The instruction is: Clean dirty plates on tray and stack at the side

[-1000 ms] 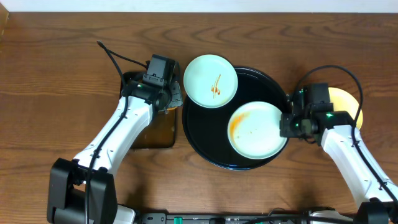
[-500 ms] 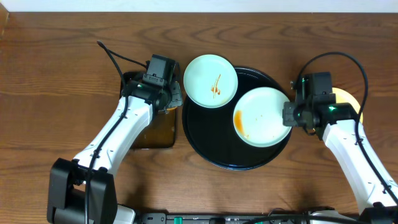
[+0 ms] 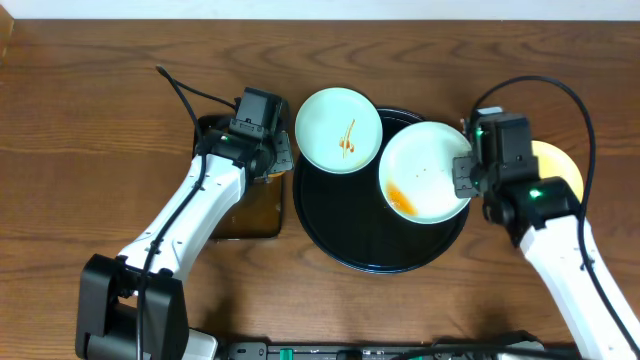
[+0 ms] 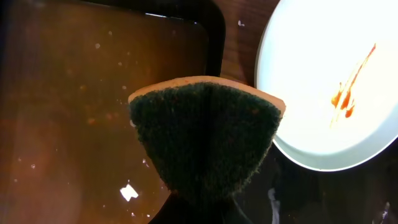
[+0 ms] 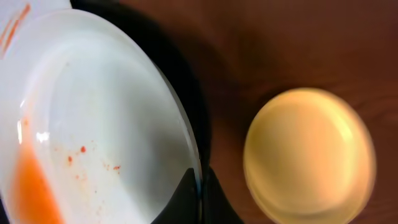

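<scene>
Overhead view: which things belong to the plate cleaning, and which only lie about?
Belong: streaked mint plate, smeared mint plate in the right gripper, yellow plate, black tray, sponge in the left gripper, brown tray.
Lie about: nothing.

This place looks like a robot laboratory, arranged as a small dish-washing station. Two white and black robot arms, the left arm [image 3: 190,215] and the right arm [image 3: 560,240], stand at the near edge of a brown wood-grain table [image 3: 80,120]. Black cables loop over the arms, and a green light [image 3: 533,193] glows on the right arm. The kitchen things are few: a round black tray [image 3: 340,225], small plates [image 3: 338,130] with red-orange sauce, and a sponge [image 4: 205,137] over a shallow brown-bottomed tray [image 4: 62,93].
</scene>
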Motion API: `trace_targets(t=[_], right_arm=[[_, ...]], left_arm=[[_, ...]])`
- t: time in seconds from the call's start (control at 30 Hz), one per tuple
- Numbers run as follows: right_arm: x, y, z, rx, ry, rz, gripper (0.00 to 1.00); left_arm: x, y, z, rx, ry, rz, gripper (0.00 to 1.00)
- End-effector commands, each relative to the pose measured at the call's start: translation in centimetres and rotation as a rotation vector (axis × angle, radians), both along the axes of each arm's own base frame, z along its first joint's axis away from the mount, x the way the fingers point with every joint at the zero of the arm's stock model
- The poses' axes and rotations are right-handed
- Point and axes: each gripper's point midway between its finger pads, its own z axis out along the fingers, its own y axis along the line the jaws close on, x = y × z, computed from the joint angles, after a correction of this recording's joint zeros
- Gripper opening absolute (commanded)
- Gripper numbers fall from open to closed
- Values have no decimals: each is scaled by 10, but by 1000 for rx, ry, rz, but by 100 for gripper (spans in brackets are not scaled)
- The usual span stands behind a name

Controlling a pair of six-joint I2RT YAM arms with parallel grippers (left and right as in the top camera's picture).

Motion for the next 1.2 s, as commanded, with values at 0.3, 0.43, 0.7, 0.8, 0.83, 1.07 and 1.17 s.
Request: trace_targets(t=[0.3,0.43,0.7,0.8,0.83,1.07,1.17], right_arm=[[-7,18,76,-557,-314,-56,1],[-12,29,88,-612,-370,-45,1],[-12,37,107,-725,-434,-62,1],[-11,38,107,-718,-441,-65,1],[-10,38,108,-715,-444,-67,1],[-8,39,106,-683,-451,-77,1],[-3,33,95,-586,-429,-106,1]], left_arm=[[-1,2,5,7,-18,-4,8],[-1,2,5,7,-17,-4,8],[-1,2,5,7,-18,-4,8],[-1,2,5,7,-17,-4,8],[-1,2,5,7,-17,-4,8],[-1,2,5,7,-18,-4,8],[-1,2,5,7,-17,-4,8]])
